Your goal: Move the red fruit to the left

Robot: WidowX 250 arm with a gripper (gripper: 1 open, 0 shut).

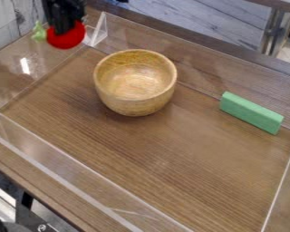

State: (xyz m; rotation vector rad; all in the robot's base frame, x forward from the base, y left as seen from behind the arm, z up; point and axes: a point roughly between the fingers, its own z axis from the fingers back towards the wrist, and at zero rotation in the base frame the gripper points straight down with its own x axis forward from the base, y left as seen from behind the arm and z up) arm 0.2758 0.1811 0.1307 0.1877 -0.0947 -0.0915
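Note:
The red fruit [66,37], small and bright red with a green leafy bit on its left side, hangs at the far left of the table, near the back corner. My dark gripper [62,27] comes down from above and is shut on its top. Whether the fruit touches the tabletop I cannot tell. The wooden bowl [135,82] stands well to the right of it, with nothing inside.
A green rectangular block [252,112] lies at the right side of the wooden table [172,163]. Clear acrylic walls [39,149] ring the tabletop. A short transparent panel [97,29] stands just right of the fruit.

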